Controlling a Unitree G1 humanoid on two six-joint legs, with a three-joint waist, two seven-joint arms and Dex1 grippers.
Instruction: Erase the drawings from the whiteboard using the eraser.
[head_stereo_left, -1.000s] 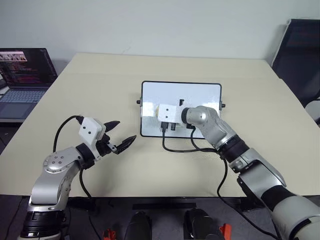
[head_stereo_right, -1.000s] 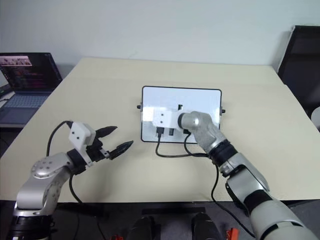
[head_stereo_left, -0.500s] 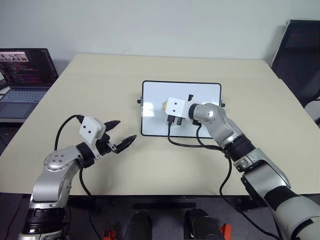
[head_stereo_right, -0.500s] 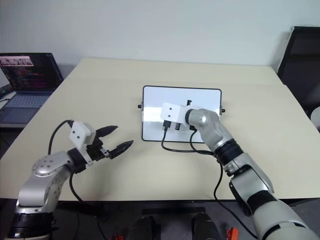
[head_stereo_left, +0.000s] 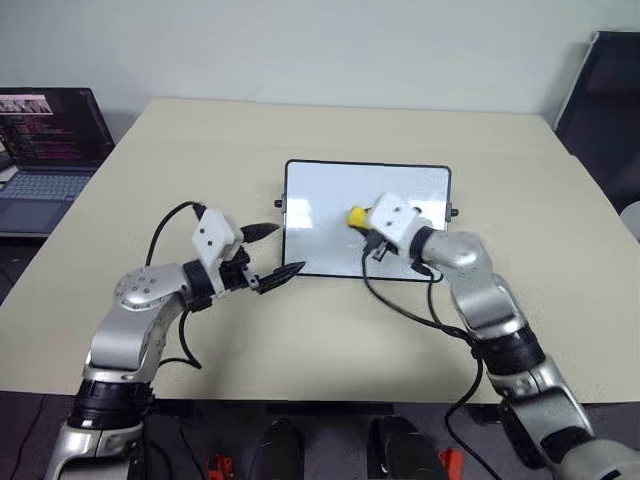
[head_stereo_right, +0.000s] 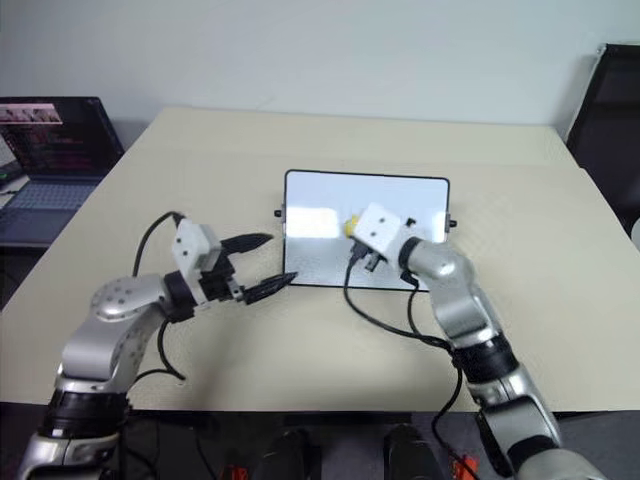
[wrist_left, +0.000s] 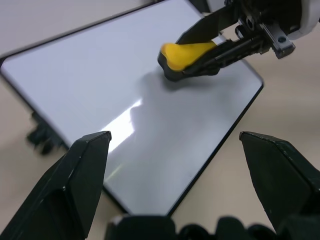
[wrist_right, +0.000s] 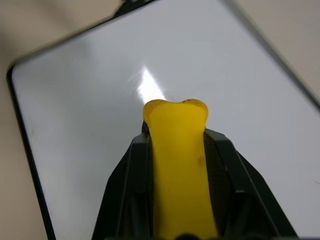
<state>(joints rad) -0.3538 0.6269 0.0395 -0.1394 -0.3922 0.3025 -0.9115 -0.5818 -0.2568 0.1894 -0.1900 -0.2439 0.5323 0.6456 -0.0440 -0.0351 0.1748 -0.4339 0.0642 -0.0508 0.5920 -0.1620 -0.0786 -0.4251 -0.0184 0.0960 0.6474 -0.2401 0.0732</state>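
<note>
The whiteboard (head_stereo_left: 366, 218) lies flat near the middle of the beige worktop (head_stereo_left: 200, 150), a little toward the far edge, with its long sides running parallel to that edge. Its glossy white face carries a bright glare patch, and I can make out no blue marks on the part that shows. The right gripper (head_stereo_left: 362, 216) reaches in from the near right side with its fingers (wrist_right: 127, 175) closed on the eraser (head_stereo_left: 357, 215), a yellow block with a dark underside whose rounded end sticks out past the fingertips. The eraser sits over the centre of the board; in the left wrist view its dark underside is close above its own shadow on the surface, but whether it touches the board I cannot tell. The left gripper (head_stereo_left: 270, 252) is beside the board's near left corner, its two black fingers (head_stereo_left: 259, 231) spread apart with nothing between them, pointing toward the board. A laptop (head_stereo_left: 45, 140) with a lit screen stands off the worktop's far left corner.
</note>
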